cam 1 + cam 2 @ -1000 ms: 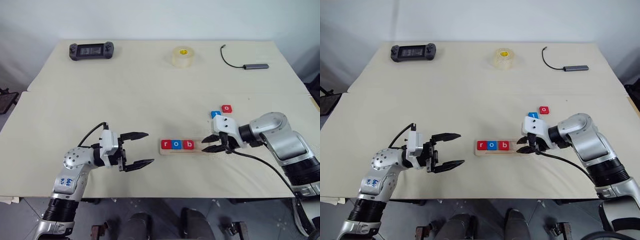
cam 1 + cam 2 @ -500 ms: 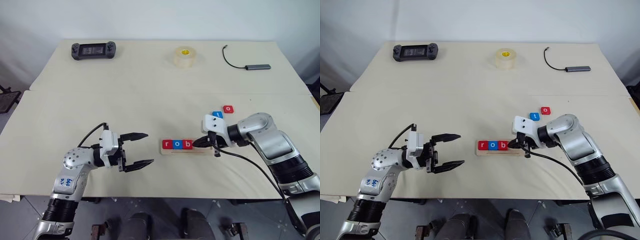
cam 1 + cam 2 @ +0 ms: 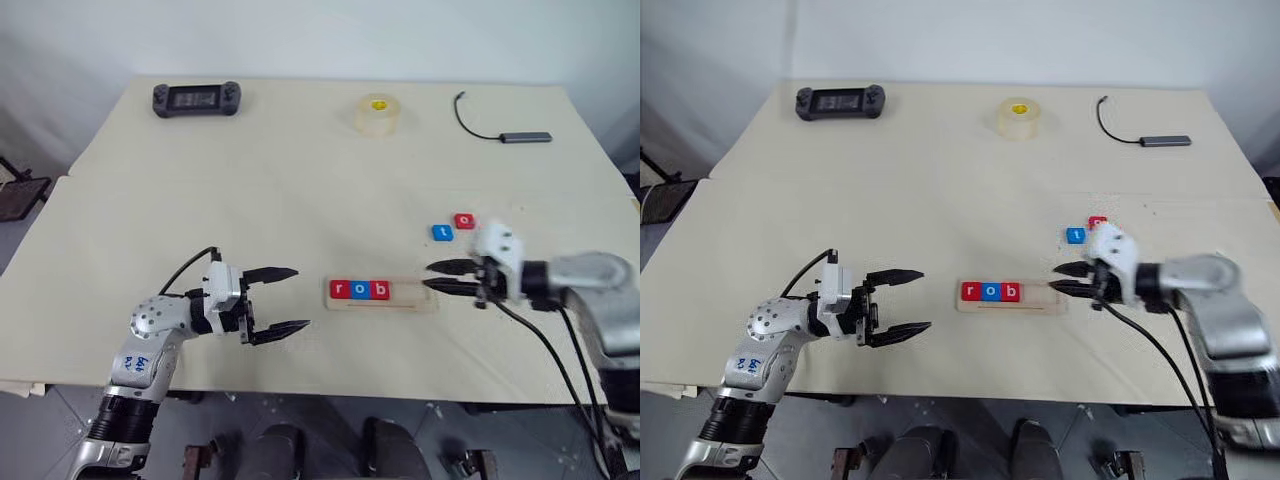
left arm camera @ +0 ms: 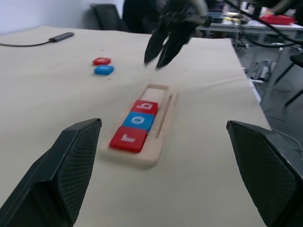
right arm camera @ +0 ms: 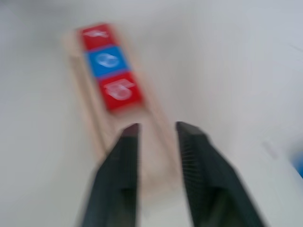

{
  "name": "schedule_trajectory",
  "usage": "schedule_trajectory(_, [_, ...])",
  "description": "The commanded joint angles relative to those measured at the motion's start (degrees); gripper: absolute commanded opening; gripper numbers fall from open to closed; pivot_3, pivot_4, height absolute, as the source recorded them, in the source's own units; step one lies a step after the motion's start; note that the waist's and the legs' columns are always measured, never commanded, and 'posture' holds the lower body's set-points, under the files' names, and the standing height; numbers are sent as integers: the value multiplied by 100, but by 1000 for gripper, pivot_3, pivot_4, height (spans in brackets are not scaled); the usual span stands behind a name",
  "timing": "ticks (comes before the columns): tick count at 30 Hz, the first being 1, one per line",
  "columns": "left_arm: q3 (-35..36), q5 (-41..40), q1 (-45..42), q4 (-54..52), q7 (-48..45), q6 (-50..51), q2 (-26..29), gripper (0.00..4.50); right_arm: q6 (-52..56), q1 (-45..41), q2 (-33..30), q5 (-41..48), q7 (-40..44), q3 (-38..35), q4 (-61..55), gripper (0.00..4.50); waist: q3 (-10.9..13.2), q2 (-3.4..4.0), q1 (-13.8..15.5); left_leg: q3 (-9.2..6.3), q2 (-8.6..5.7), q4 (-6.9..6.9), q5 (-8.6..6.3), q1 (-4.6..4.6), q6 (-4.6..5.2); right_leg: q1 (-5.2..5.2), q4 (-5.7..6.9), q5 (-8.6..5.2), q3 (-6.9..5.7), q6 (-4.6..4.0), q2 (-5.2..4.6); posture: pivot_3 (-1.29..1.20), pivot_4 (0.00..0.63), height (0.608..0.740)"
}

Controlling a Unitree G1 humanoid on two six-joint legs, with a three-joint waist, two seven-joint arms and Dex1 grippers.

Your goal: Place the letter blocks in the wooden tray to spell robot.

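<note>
Spelling: r, o, b blocks (image 3: 359, 290) sit in the wooden tray (image 3: 412, 297), lower centre.
Remaining: blue t (image 3: 442, 232) and red o (image 3: 465, 220) wait on the counter (image 3: 300, 180).
Right gripper (image 3: 440, 276): fingers narrowly parted, empty, beside the tray's open end.
Left gripper (image 3: 282, 299): fingers wide, idle.

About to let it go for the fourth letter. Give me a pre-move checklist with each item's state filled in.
1. r, o, b seated in the wooden tray: ok.
2. Tray space beside the b block free: ok.
3. Red o block and blue t block on the table, unobstructed: ok.
4. Right gripper empty, fingers apart: ok.
5. Left gripper open, clear of the tray: ok.
6. Tape roll and cable out of the way: ok.
</note>
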Motion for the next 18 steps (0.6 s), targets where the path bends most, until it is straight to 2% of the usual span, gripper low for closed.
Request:
schedule_trajectory(1, [76,-2,-93,67,-62,-98,67,4500,-1202,569,373,157,-600,-1057,-411,2617,0,0,-5,4,0,1,0,1,0,-1,2,0,3,0,0,0,150,740])
schedule_trajectory(5, [107,2,-355,401,-132,-109,87,4500,-1481,2257,834,339,-947,-2139,-806,4002,-2,1,54,1,1,0,0,6,0,4,8,0,2,0,5,0,150,740])
schedule_trajectory(7, [101,22,-445,534,-174,-142,94,4500,-1652,2651,1061,422,-1166,-2383,-862,4469,-2,1,43,6,-3,-3,0,9,1,6,7,0,6,0,4,0,150,740])
schedule_trajectory(14, [69,57,-593,746,-305,-189,102,4500,-2206,3224,1507,533,-1575,-2409,-807,4469,-3,5,-107,30,6,-4,4,39,2,8,27,1,40,2,9,0,150,740])
schedule_trajectory(18, [117,72,-610,745,-251,-236,100,4500,-1769,2561,1395,804,-2054,-2245,-826,4469,-4,5,-155,32,4,-3,6,39,3,4,33,1,48,1,6,0,150,740])
